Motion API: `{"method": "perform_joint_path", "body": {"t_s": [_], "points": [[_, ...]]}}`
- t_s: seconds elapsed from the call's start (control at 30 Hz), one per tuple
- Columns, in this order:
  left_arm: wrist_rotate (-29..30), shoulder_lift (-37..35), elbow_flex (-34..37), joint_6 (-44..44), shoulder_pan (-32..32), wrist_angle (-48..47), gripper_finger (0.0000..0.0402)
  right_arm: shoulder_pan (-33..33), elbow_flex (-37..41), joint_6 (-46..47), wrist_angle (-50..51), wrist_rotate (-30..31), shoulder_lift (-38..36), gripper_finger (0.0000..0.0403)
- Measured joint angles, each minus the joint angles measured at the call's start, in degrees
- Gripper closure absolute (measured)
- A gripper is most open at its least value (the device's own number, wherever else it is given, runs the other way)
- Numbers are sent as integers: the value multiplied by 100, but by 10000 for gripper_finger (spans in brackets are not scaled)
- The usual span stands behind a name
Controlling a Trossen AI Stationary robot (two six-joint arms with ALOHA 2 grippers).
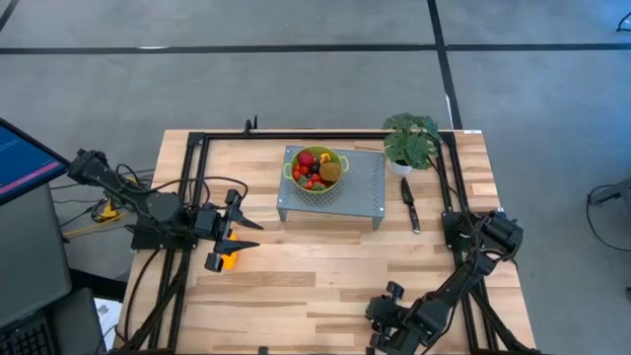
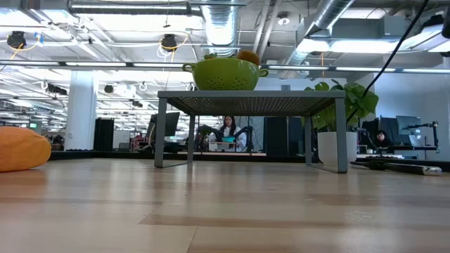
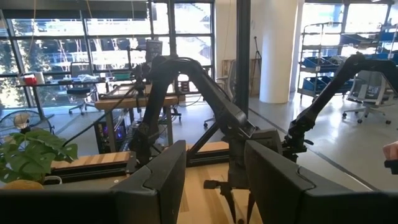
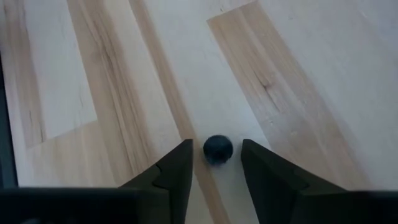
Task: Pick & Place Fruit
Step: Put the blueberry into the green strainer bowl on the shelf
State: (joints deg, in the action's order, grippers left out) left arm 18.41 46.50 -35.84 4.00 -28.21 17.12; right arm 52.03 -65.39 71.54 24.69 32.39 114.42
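Pale wooden table [image 1: 325, 266] is slick, so the small dark round berry [image 4: 217, 149] could roll away if the right gripper [image 4: 214, 163], parted around it at lower centre, closes off-centre. Grey mesh stand [image 1: 367, 192] carries the green colander of fruit [image 1: 317, 170]. Left gripper [image 1: 244, 237] hangs open above the orange-yellow fruit [image 1: 228, 260], centre-left.

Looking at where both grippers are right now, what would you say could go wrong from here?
1. The dark berry lies on bare wood between the right gripper's open fingers; being round, it may roll off if a finger nudges it.
2. The long orange fruit lies well below the left gripper, whose fingers are apart and empty; a careless descent might push it away.
3. The green colander already looks full, so added fruit may spill.
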Motion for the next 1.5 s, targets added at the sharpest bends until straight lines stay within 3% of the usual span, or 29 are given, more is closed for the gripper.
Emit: {"method": "perform_joint_path", "body": {"t_s": [1.17, 1.5], "points": [[9, 0, -1, -1, -2, 64, 243, -111, 7, -166, 96, -274, 5, 342], [4, 0, 1, -1, -2, 96, 243, -365, 31, -973, 234, -162, -671, 344]]}}
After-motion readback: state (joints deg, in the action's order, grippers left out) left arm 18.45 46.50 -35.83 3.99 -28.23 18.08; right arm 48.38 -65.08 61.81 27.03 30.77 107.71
